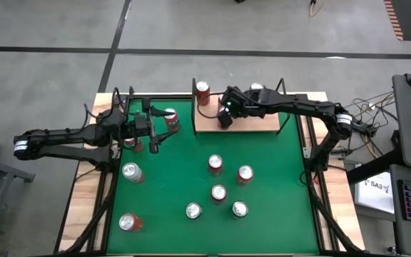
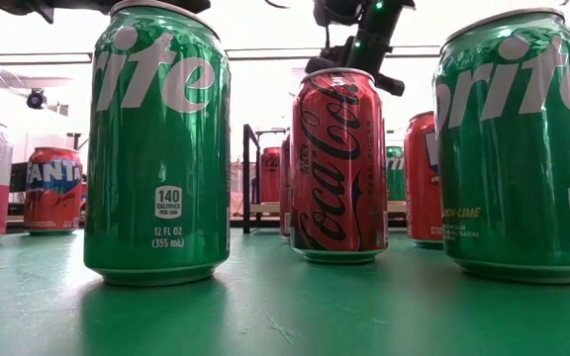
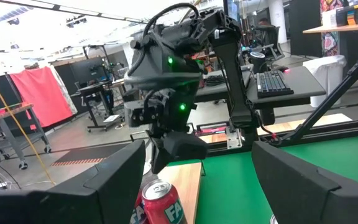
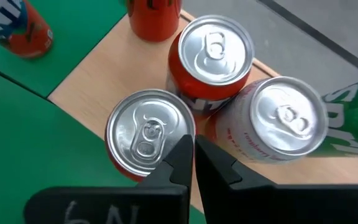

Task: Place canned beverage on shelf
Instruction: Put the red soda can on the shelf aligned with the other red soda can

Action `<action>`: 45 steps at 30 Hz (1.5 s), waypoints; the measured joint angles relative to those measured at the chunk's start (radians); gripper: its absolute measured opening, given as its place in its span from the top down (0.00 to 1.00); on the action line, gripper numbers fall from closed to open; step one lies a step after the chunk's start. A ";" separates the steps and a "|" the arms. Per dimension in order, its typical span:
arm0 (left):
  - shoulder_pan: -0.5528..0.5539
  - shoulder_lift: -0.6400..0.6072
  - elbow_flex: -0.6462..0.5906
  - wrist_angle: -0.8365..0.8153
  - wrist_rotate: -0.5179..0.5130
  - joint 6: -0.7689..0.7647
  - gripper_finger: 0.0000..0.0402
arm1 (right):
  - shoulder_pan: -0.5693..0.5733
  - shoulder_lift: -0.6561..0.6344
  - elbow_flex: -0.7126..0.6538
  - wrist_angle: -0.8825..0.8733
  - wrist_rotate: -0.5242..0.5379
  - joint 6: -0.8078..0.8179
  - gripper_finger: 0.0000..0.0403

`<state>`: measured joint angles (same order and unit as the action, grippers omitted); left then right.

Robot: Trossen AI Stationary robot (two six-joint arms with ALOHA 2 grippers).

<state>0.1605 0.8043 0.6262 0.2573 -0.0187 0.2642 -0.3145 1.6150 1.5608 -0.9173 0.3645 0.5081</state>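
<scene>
- The green felt surface (image 1: 170,185) sits in an open workshop with a grey floor. Desks and a keyboard show beyond it in the left wrist view.
- Loose cans stand upright across the surface, among them two near its left edge (image 1: 132,171) and a cluster of five in the middle (image 1: 218,193). They are well apart from one another, which probably leaves room for fingers to pass on either side.
- The left end effector (image 1: 153,135) reaches in from the left, level with the shelf's front edge. Its jaws are spread wide and grip nothing.
- A red Fanta can (image 1: 170,120) stands upright on the green just off the shelf's left end. In the left wrist view this can (image 3: 160,202) shows between the two dark fingers, nearer one of them, with no contact visible. The wide opening is too high to straddle the can for a side grasp.
- The shelf (image 1: 262,126), a tan board with black uprights, lies at the far middle of the surface. One can (image 1: 203,89) stands at its back left corner.
- The right end effector (image 1: 225,118) hangs over the shelf with its jaws pressed together and empty. Its wrist view looks down past the closed tips (image 4: 193,149) on three cans (image 4: 215,53) packed touching on the wood (image 4: 98,81). Placing them close together keeps the rest of the board free.
</scene>
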 joint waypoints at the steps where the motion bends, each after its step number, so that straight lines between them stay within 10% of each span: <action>1: 0.000 0.000 0.000 0.000 0.000 0.000 0.31 | 0.000 -0.005 0.002 0.000 0.001 -0.003 0.98; 17: 0.000 0.000 0.000 0.000 0.000 0.004 0.31 | 0.046 0.019 0.024 0.023 -0.327 -0.113 0.98; 45: 0.000 -0.001 0.000 -0.005 0.000 0.012 0.31 | 0.036 0.091 0.023 0.018 -0.180 -0.124 0.98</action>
<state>0.1608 0.8032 0.6260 0.2520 -0.0185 0.2760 -0.2786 1.7058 1.5837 -0.8997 0.1844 0.3841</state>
